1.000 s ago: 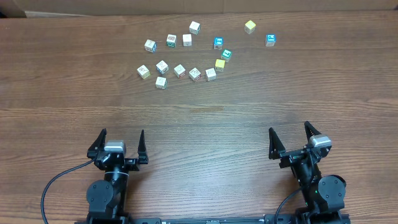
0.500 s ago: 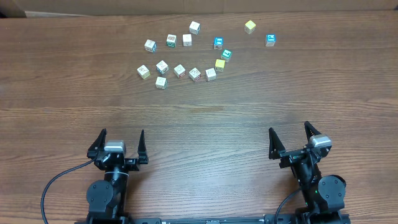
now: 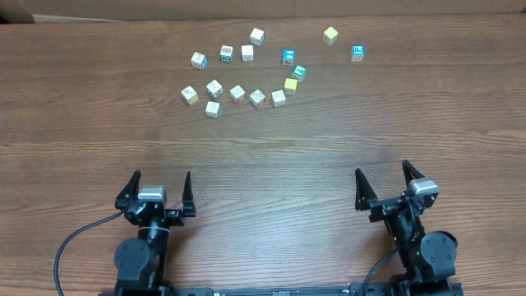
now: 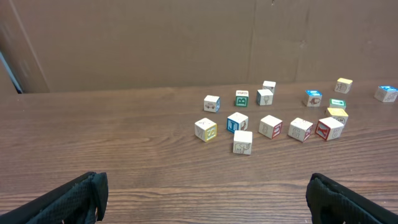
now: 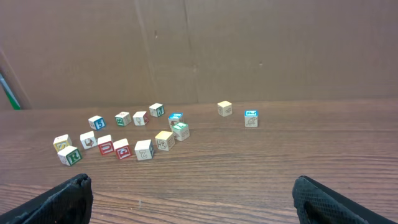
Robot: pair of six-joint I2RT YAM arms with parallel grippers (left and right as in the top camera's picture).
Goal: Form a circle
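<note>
The left pincer (image 3: 162, 177) and the right pincer (image 3: 383, 170) are being held wide open and empty, likely because nothing is being picked yet. Far ahead of both, small whitish toy cubes with coloured printed faces (image 3: 237, 93) are being seen scattered on the brown wooden table (image 3: 271, 156), so no circle is being shown.

Robotics lab bench, wood-grain table (image 3: 263, 156), cardboard backdrop (image 4: 155, 43), left arm (image 3: 141, 251) and right arm (image 3: 423, 247) mounted

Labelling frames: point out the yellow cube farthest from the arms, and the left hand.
yellow cube (image 3: 330, 35), overhead view, on its top face.
left hand (image 3: 162, 177), overhead view, midway between its open fingertips.
</note>
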